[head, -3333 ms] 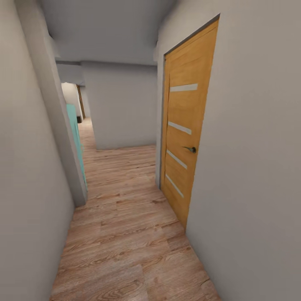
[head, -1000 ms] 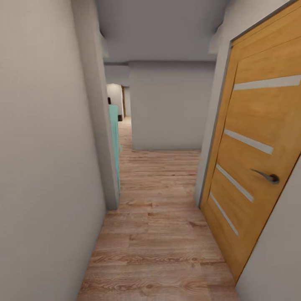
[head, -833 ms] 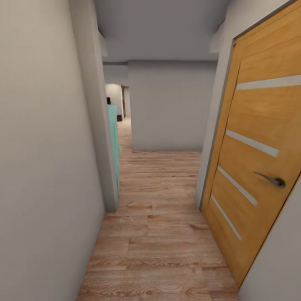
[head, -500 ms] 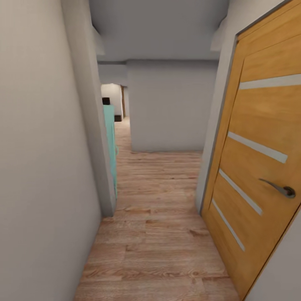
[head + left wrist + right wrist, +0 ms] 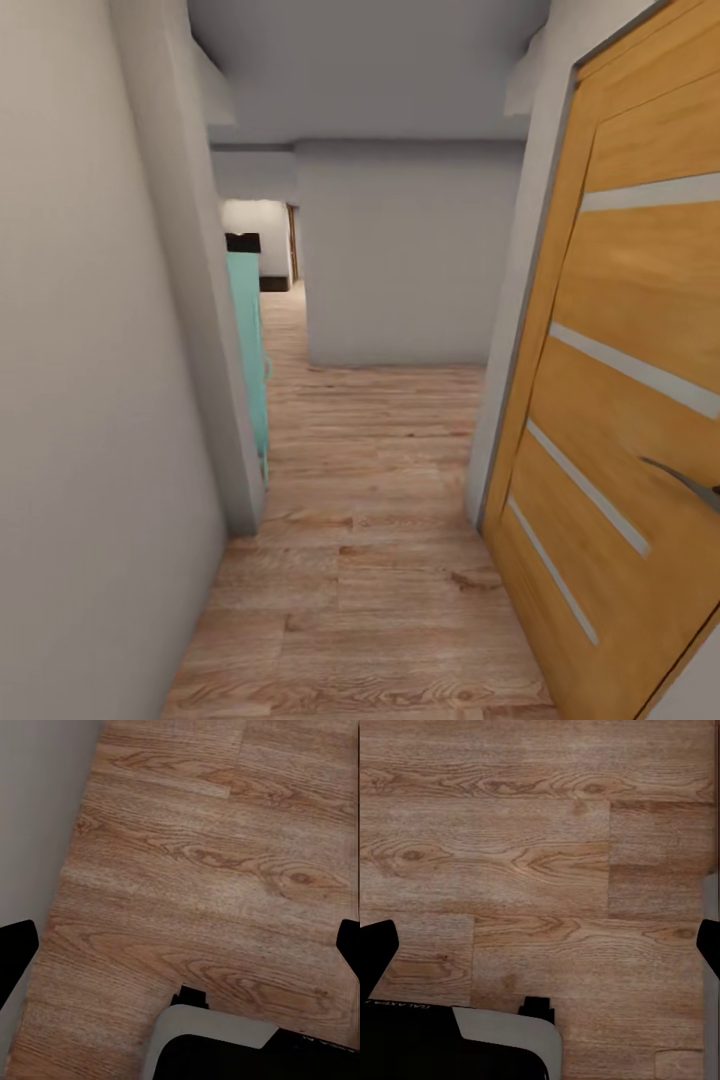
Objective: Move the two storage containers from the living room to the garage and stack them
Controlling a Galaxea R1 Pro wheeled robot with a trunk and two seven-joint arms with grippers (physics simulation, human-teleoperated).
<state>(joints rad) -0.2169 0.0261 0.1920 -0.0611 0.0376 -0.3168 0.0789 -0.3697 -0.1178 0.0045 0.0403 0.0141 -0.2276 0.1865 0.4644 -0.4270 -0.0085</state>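
Note:
I am in a narrow hallway with a light wood-plank floor (image 5: pixel 380 480). The two storage containers are out of view, and so is the garage. In the left wrist view my left gripper (image 5: pixel 180 945) hangs open over the planks beside a pale wall (image 5: pixel 37 810), with nothing between its black fingertips (image 5: pixel 16 945). In the right wrist view my right gripper (image 5: pixel 540 945) is open too, empty, above bare planks.
An orange wooden door (image 5: pixel 640 380) with a metal handle (image 5: pixel 690 482) stands shut close on my right. A grey wall corner (image 5: pixel 205 380) juts in at the left, with a teal panel (image 5: pixel 248 350) behind it. A grey wall (image 5: pixel 405 250) blocks straight ahead; the passage (image 5: pixel 280 310) continues to its left.
The whole view has shifted: the camera has moved forward down the hallway. The orange door and left corner loom nearer, and more of the teal panel shows.

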